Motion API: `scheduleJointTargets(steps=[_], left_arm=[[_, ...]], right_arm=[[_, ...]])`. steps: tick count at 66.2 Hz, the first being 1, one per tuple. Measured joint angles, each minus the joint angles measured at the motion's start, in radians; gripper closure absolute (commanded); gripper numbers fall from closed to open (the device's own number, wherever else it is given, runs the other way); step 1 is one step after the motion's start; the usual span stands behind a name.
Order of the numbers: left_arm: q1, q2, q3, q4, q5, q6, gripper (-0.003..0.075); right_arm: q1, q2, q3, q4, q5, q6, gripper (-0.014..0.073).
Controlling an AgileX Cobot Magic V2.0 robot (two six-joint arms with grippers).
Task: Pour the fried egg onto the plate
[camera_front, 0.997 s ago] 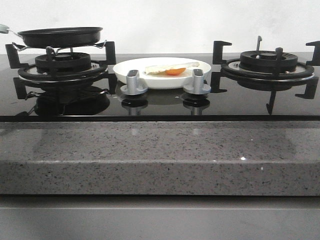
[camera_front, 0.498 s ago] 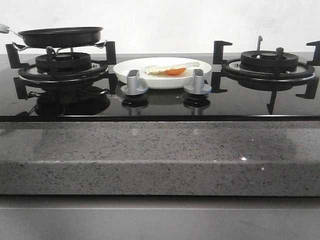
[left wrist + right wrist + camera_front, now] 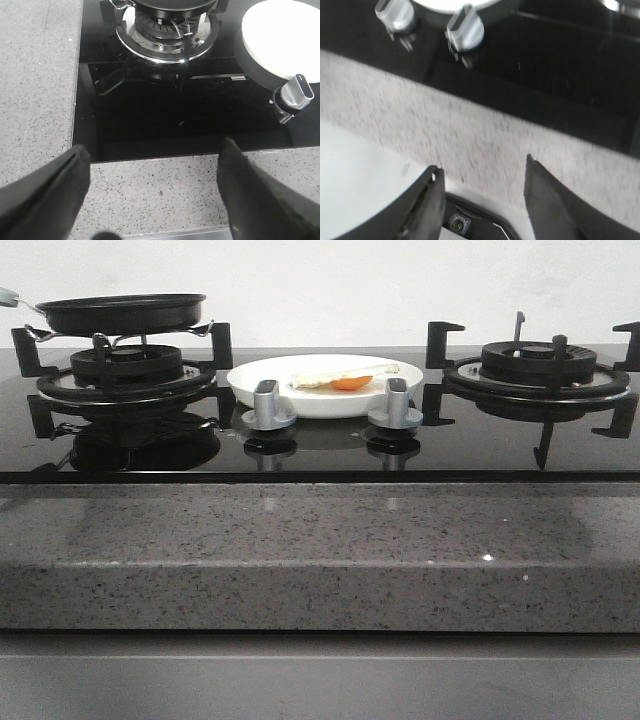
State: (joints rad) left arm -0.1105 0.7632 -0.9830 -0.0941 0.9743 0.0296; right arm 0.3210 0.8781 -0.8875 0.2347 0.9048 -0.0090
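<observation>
The white plate (image 3: pixel 325 390) sits on the black glass hob between the two burners. On it lies the fried egg (image 3: pixel 345 380), pale white with an orange yolk. The black frying pan (image 3: pixel 120 312) rests on the left burner. Neither gripper shows in the front view. My left gripper (image 3: pixel 155 147) is open and holds nothing, hovering over the granite counter edge in front of the hob, with the plate (image 3: pixel 287 40) and the pan (image 3: pixel 170 4) further off. My right gripper (image 3: pixel 483 165) is open too, low over the counter's front edge. The right wrist view is blurred.
Two silver knobs (image 3: pixel 265 405) (image 3: pixel 395 402) stand just in front of the plate. The right burner (image 3: pixel 540 365) has black pan supports and carries nothing. A speckled granite counter (image 3: pixel 320 550) runs along the front of the hob.
</observation>
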Motion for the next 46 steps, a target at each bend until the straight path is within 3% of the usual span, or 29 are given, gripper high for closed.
scheduleJointTargets(steps=[46], left_arm=[[0.000, 0.000, 0.000, 0.000, 0.000, 0.000, 0.0195]], right_arm=[[0.000, -0.044, 0.055, 0.000, 0.000, 0.002, 0.0202]])
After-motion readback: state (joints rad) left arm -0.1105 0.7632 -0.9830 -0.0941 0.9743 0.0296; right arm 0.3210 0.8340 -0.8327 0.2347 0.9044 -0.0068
